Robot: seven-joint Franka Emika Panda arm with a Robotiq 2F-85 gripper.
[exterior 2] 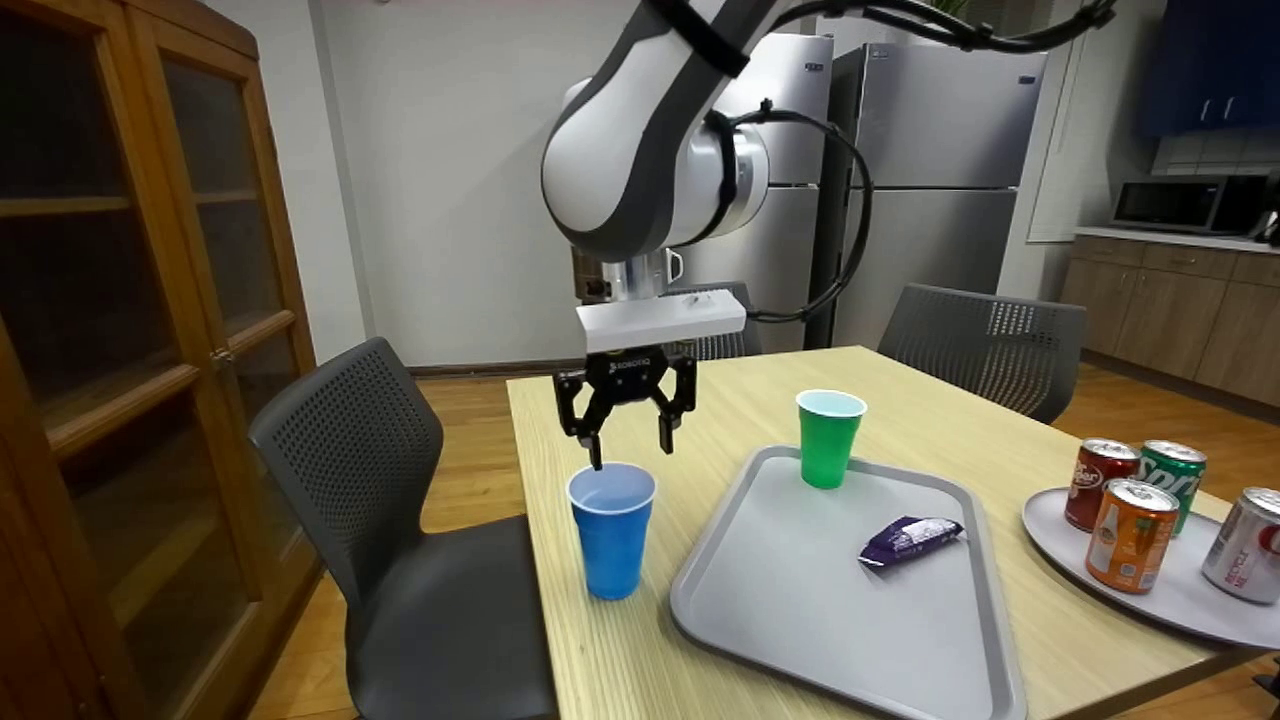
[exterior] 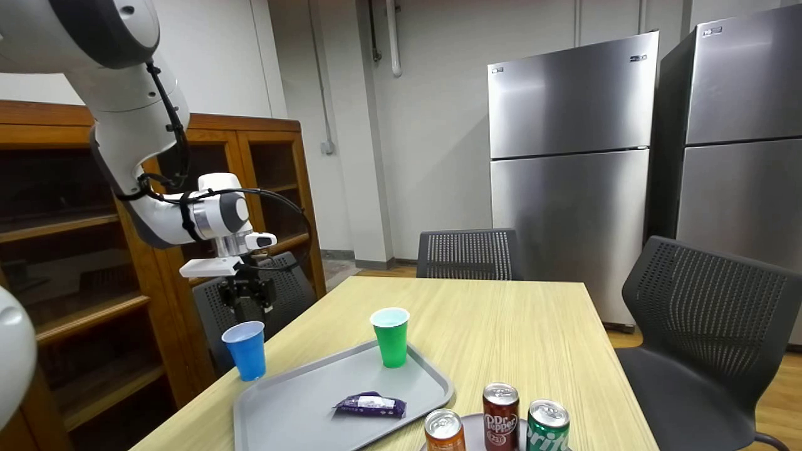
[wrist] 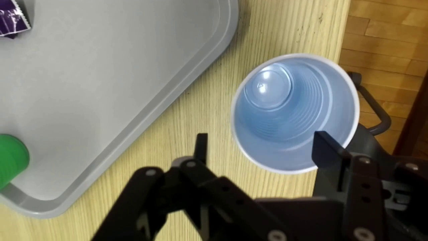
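Jaws: spread well apart at the end of the white arm [exterior 2: 640, 160], pointing down close by the mouth of the blue cup [exterior 2: 612, 545]. In the wrist view one tip overlaps the cup's rim and the other lies over wood beside it; whether either touches the rim, I cannot tell.
Blue cup: upright on the desk [exterior: 495, 326], near its edge and just beside the gray tray [exterior 2: 800, 600], with a strip of desk showing between. The wrist view looks down past the ribbed, pale inner wall to the round bottom.
Gray tray: flat on the desk; within its raised rim are a green cup [exterior 2: 828, 450] and a purple packet [exterior 2: 908, 540].
Green cup: upright by one corner of the tray, mouth up, pale inside; its bottom is hidden.
Purple packet: lying on the tray's floor, apart from the green cup; the wrapper hides what it contains.
Round plate [exterior 2: 1180, 602]: near the tray, bearing a Dr Pepper can [exterior 2: 1100, 490], a Sprite can [exterior 2: 1175, 475], an orange can [exterior 2: 1132, 545] and a silver can [exterior 2: 1245, 550], all standing on end.
Wooden cabinet [exterior 2: 175, 260]: shelves behind glass doors, too dark to make out any contents.
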